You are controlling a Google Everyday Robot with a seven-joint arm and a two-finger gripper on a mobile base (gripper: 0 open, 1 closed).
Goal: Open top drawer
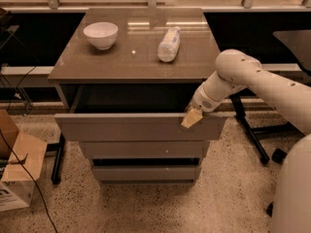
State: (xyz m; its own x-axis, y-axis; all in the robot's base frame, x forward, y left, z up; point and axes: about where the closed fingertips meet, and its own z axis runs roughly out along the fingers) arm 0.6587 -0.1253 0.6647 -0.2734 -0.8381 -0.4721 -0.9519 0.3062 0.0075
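The top drawer (131, 127) of the grey-brown cabinet is pulled out toward me, its flat handleless front standing well forward of the two narrower drawer fronts below. Its interior is dark under the cabinet top. My gripper (191, 118), with tan fingertips, rests at the top edge of the drawer front near its right end. The white arm reaches in from the right.
A white bowl (100, 35) and a lying plastic bottle (168, 44) sit on the cabinet top (131, 62). A cardboard box (17, 171) stands on the floor at left. Black chair legs (252, 135) are at right. The robot's white body (291, 193) fills the lower right.
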